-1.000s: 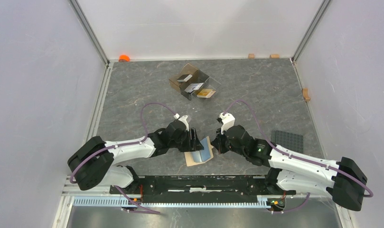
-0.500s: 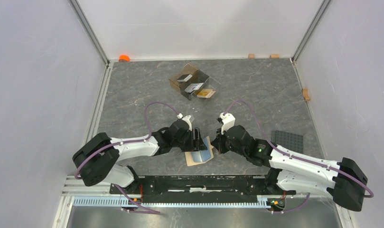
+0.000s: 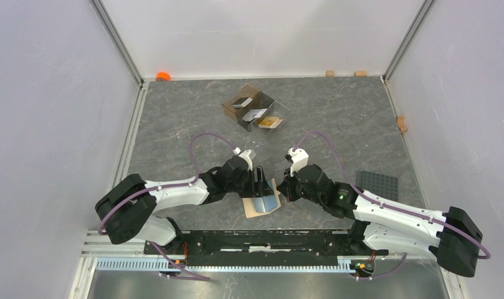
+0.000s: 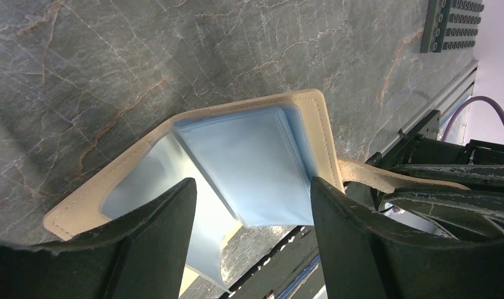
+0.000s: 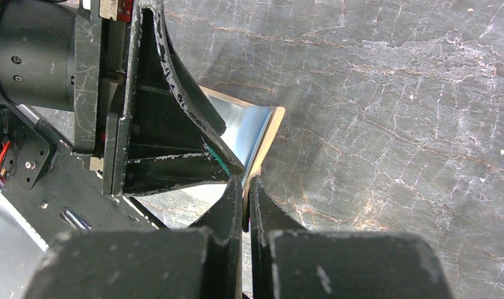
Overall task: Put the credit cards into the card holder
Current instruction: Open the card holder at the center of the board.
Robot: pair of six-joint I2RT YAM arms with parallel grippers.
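A: Which step is the robot on?

B: Judging by the layout, it is readying the card holder [image 3: 261, 204]. The holder lies open on the table [image 3: 174, 124] just ahead of the arm bases, between the two hands, with its light blue pockets facing up. None of the credit cards [image 3: 256, 114] has been picked up. They sit in the clear brown divided box [image 3: 268, 99] at the far side, well apart from the holder.

A: And the hands?

B: The right hand [image 5: 245, 187] is pinched narrow at the holder's tan edge. From the left wrist view it seems to have the snap tab [image 4: 367, 174], pinning the holder in place. The left hand [image 4: 252, 205] is spread wide over the blue pockets, with nothing between its fingers.

A: What does the next move call for?

B: Probably the left arm has to reach out to the box, take one card by its thin edge and bring it back lined up with a pocket mouth. Meanwhile the right hand would hold the holder flat and open.

A: Is anything hard to make out?

B: Yes. Whether the left fingertips touch the pockets cannot be told. The right fingers hide exactly how much of the tab they grip. The left fingers also cut off the holder's near corner. From above, the cards are too small to count.
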